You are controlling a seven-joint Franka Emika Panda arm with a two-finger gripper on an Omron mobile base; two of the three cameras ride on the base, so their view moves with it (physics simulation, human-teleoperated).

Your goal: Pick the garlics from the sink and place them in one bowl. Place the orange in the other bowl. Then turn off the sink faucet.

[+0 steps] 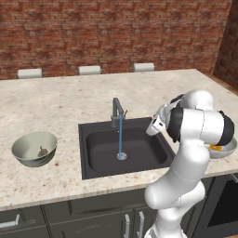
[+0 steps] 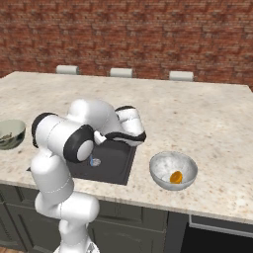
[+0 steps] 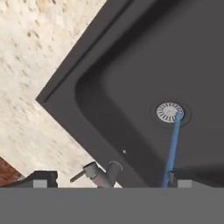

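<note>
The dark sink has a blue stream of water running from the faucet onto the drain ring. A brown garlic lies in the pale green-grey bowl on the left counter. The orange rests in the mottled whitish bowl right of the sink. My gripper hangs above the sink's right rear part. In the hand view the gripper is open and holds nothing, with its fingertips wide apart. It looks down on the faucet and drain ring.
A speckled beige counter surrounds the sink. Three pale stool tops line its far edge before a brick wall. My own arm hides part of the whitish bowl in the left base view. Dark cabinets run below.
</note>
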